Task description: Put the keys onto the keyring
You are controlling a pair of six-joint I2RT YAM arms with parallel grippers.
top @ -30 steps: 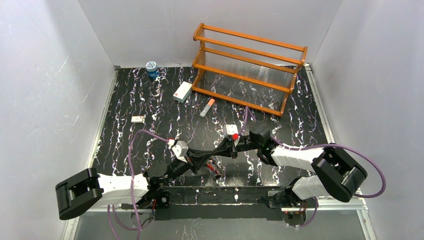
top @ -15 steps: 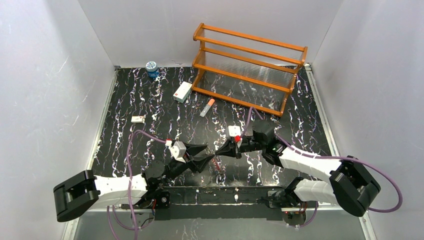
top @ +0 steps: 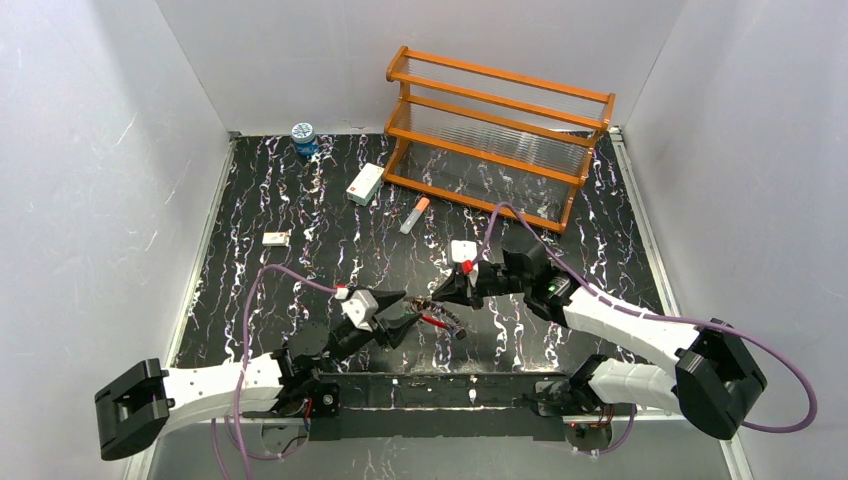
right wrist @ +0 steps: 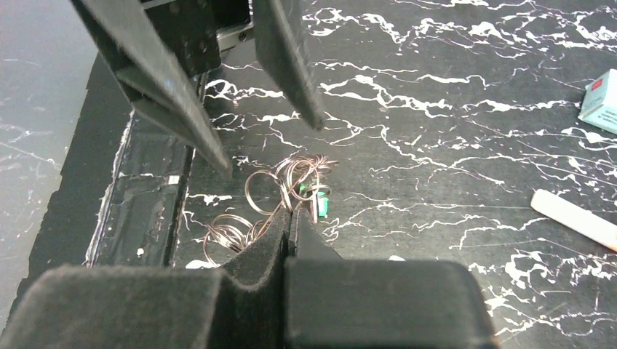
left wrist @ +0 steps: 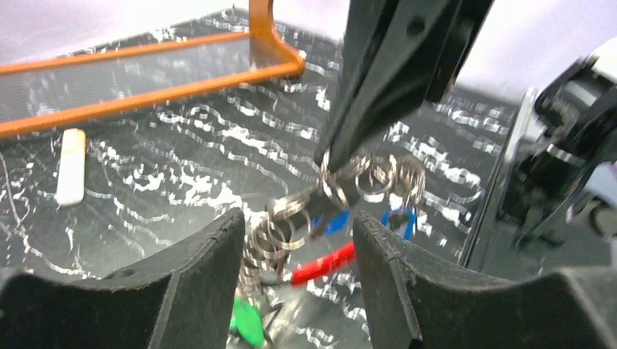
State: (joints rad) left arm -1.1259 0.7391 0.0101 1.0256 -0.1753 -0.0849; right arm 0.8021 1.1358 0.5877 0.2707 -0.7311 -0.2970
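The keyring [left wrist: 324, 263] is a wire loop with a red stretch, and a bunch of silvery split rings [left wrist: 364, 178] is strung on it. It hangs just above the table between both arms. My right gripper [right wrist: 291, 214] is shut on the wire among the rings; it also shows as the right gripper [top: 437, 297] from above. The keys hang from it: blue heads [left wrist: 396, 218] and a green head [left wrist: 247, 320], with the green key [right wrist: 320, 203] visible too. My left gripper [left wrist: 298, 233] stands open, its fingers either side of the hanging bunch and holding nothing.
An orange rack [top: 495, 130] stands at the back right. In front of it lie an orange-and-white tube [top: 414, 214] and a white-and-red box [top: 365, 184]. A blue jar [top: 304, 138] sits at the back left, and a small white piece [top: 276, 238] lies mid-left.
My left gripper has opened, let go of the bunch and drawn back a little towards its base. The right gripper stays shut and has carried the keyring slightly up.
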